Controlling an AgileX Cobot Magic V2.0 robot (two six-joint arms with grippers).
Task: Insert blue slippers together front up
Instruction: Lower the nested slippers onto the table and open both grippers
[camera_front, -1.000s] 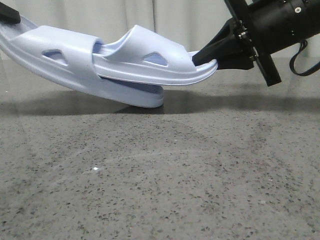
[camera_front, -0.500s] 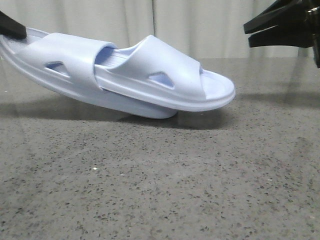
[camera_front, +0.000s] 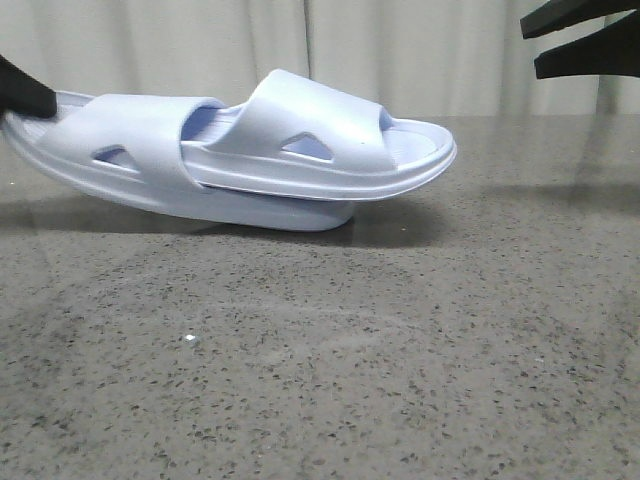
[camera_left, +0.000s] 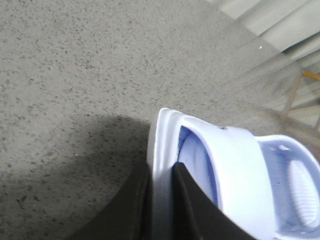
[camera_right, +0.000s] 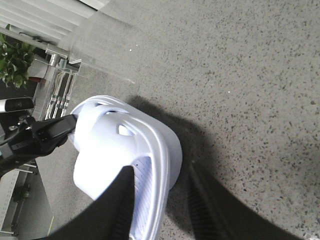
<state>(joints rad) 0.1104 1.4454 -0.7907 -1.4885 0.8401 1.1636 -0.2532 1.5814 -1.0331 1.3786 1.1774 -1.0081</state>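
Note:
The two blue slippers are nested. The outer slipper is tilted, with its low end on the table. The inner slipper is pushed under the outer one's strap and sticks out to the right. My left gripper is shut on the outer slipper's raised end at the far left. In the left wrist view its fingers pinch the slipper's rim. My right gripper is open and empty, above and to the right of the pair. In the right wrist view its fingers are spread above the inner slipper.
The grey speckled table carries the slippers, with a pale curtain behind it. In the right wrist view a plant and a metal frame stand beyond the table's edge.
My right gripper let go of the inner slipper's end and drew back up and to the right. The nested pair settled lower. My left gripper kept its hold.

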